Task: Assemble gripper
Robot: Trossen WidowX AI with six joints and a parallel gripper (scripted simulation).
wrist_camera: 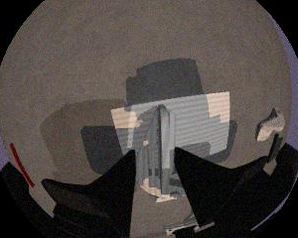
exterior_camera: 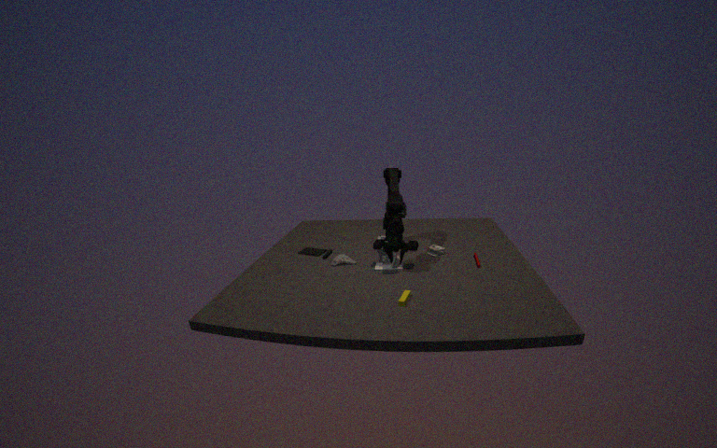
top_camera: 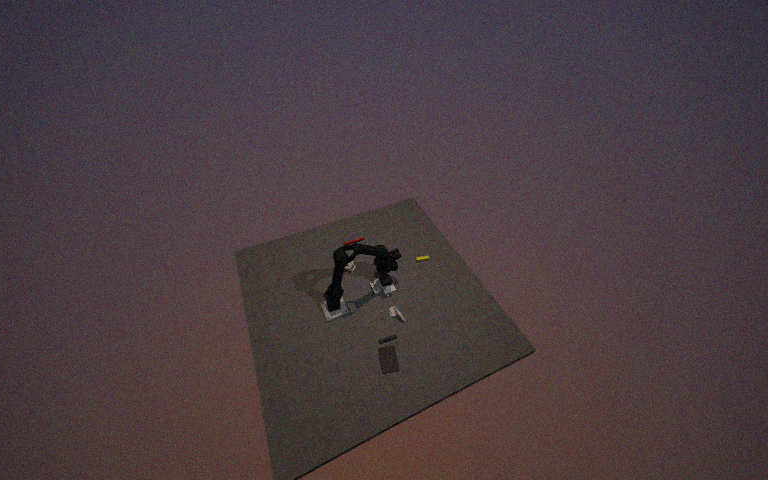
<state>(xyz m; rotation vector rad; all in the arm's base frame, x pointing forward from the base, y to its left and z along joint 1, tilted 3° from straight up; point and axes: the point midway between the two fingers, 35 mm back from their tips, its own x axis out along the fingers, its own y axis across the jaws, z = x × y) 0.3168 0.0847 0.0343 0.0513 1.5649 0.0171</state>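
My gripper [top_camera: 384, 283] [exterior_camera: 393, 262] [wrist_camera: 154, 153] points down and is shut on a pale grey jaw [wrist_camera: 166, 144], which stands on edge between the fingertips. The gripper base [wrist_camera: 219, 104] [exterior_camera: 385, 267], a pale rectangular plate, lies beneath it. The held jaw overlaps the base in the wrist view; contact with the pins cannot be made out. The other jaw [top_camera: 396, 314] [exterior_camera: 343, 259] [wrist_camera: 271, 125] lies apart on the table, to the right in the wrist view. A small white part [top_camera: 349, 266] [exterior_camera: 436, 249], apparently the housing plate, lies on the opposite side. Pins and gear teeth are too small to tell.
A yellow block [top_camera: 422, 258] [exterior_camera: 404, 298] lies beyond the base, and a red stick [top_camera: 353, 240] [exterior_camera: 477, 259] [wrist_camera: 22, 165] lies on the housing plate's side. A dark bar [top_camera: 387, 339] [exterior_camera: 327, 254] and a dark flat slab [top_camera: 388, 359] [exterior_camera: 313, 252] lie past the loose jaw.
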